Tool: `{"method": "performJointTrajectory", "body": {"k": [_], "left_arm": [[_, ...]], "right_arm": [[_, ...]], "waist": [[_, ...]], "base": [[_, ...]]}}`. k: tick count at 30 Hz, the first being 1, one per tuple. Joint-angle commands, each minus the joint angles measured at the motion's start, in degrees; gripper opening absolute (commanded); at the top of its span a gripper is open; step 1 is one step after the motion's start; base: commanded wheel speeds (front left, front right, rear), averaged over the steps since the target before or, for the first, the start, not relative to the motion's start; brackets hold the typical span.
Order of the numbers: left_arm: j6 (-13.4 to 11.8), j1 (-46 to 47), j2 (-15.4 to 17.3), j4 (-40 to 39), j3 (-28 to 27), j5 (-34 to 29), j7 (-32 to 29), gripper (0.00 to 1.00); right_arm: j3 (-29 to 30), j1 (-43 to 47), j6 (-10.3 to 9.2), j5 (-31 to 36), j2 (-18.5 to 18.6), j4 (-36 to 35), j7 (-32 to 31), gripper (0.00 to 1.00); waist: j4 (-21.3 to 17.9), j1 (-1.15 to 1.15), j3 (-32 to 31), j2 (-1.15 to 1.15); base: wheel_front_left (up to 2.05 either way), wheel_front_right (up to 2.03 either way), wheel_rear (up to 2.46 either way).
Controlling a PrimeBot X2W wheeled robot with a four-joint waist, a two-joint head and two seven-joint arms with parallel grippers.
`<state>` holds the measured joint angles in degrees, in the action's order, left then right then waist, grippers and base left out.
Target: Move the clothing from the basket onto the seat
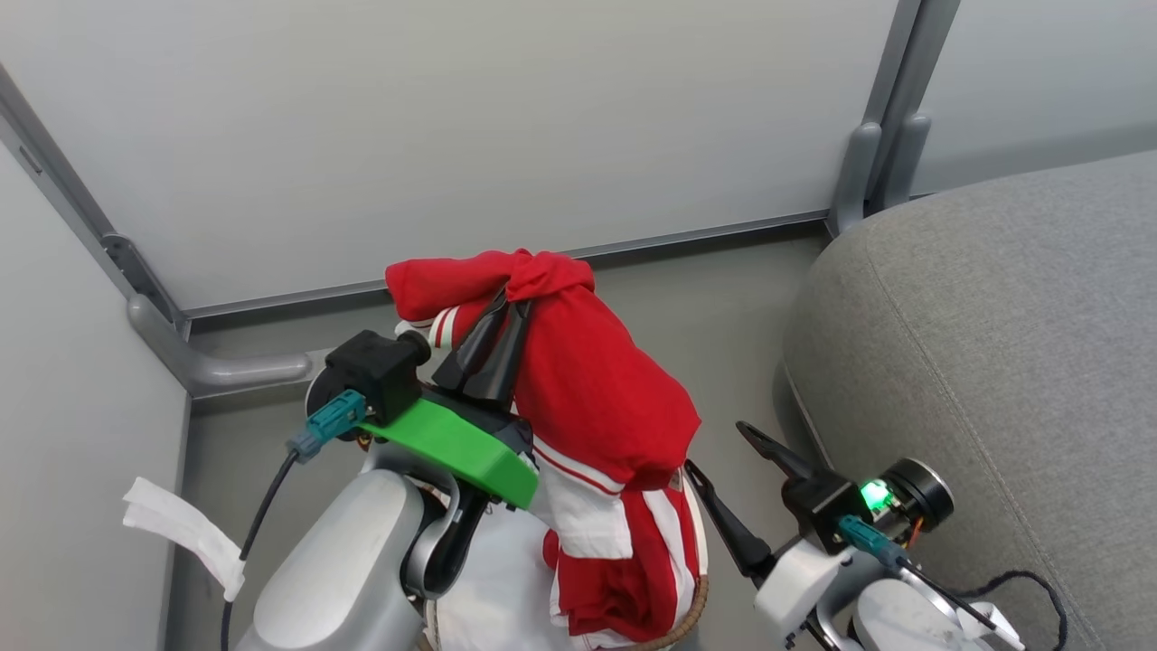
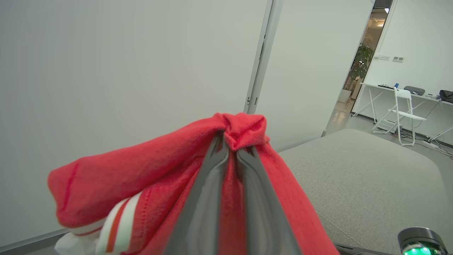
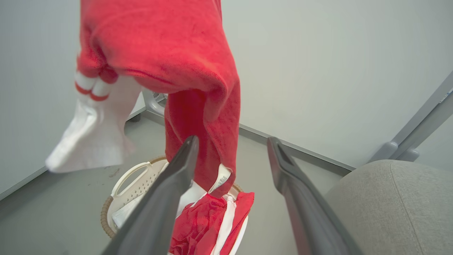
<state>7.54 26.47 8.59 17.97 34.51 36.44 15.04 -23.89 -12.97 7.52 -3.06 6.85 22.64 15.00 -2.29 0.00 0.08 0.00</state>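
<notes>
My left gripper [image 1: 508, 312] is shut on a bunched fold of a red garment [image 1: 597, 380] with white panels and striped trim, and holds it up in the air. The garment [image 3: 170, 46] hangs down over the basket [image 3: 106, 216], its lower end just above the rim. More red clothing [image 3: 205, 226] lies inside the basket on the white liner. Lower and to the right, my right gripper [image 1: 719, 452] stands open beside the hanging cloth, nothing between its fingers [image 3: 177, 170]. The light-grey seat [image 1: 994, 362] lies to the right, beyond the right gripper.
Pale wall panels with a grey metal frame [image 1: 877, 136] close off the corner behind the basket. A white strip [image 1: 181, 533] is attached to my left arm's cable. Bare grey floor [image 1: 723, 298] separates basket and seat. A doorway with a white chair [image 2: 403, 113] shows beyond the seat.
</notes>
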Motion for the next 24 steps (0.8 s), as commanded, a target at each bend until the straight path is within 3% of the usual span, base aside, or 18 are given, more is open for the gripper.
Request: {"method": "performJointTrajectory", "body": {"k": [1, 15, 16, 17, 18, 19, 24], "left_arm": [[-0.11, 0.75, 0.13, -0.05, 0.37, 0.48, 0.21, 0.0], [-0.11, 2.34, -1.14, 0.71, 5.54, 3.51, 0.21, 0.0], [-0.11, 2.42, -1.15, 0.74, 5.65, 3.6, 0.21, 0.0], [-0.11, 2.51, -1.19, 0.84, 5.83, 3.74, 0.21, 0.0], [-0.11, 2.6, -1.22, 0.91, 5.9, 3.9, 0.21, 0.0], [-0.11, 2.74, -1.21, 1.02, 5.98, 3.99, 0.21, 0.0], [-0.11, 2.89, -0.99, 1.35, 6.06, 3.9, 0.21, 0.0]], "right_arm": [[-0.69, -1.69, -0.06, 0.66, 0.14, 0.71, 0.27, 1.0], [-8.14, -12.39, -0.06, 0.89, -2.99, 9.18, 0.27, 1.0], [-8.21, -12.51, -0.06, 0.76, -3.16, 9.36, 0.27, 0.95], [-8.3, -12.49, -0.06, 0.36, -3.31, 9.53, 0.27, 0.76], [-8.39, -12.31, -0.06, 0.04, -3.38, 9.83, 0.27, 0.35], [-9.05, -12.12, -0.06, -0.19, -3.48, 10.2, 0.27, 0.0], [-9.74, -11.52, -0.07, -2.38, -3.64, 12.06, 0.27, 0.0]], "waist": [[0.63, 0.0, 0.13, 0.0], [3.94, 0.0, 0.49, 0.0], [4.04, 0.0, 0.53, 0.0], [4.17, 0.0, 0.56, 0.0], [4.27, 0.0, 0.58, 0.0], [4.36, 0.0, 0.58, 0.0], [4.36, 0.0, 0.51, 0.0]], "base": [[0.0, 0.0, 0.0], [0.0, 0.0, 0.0], [0.0, 0.0, 0.0], [0.0, 0.0, 0.0], [0.0, 0.0, 0.0], [0.0, 0.0, 0.0], [0.0, 0.0, 0.0]]}}
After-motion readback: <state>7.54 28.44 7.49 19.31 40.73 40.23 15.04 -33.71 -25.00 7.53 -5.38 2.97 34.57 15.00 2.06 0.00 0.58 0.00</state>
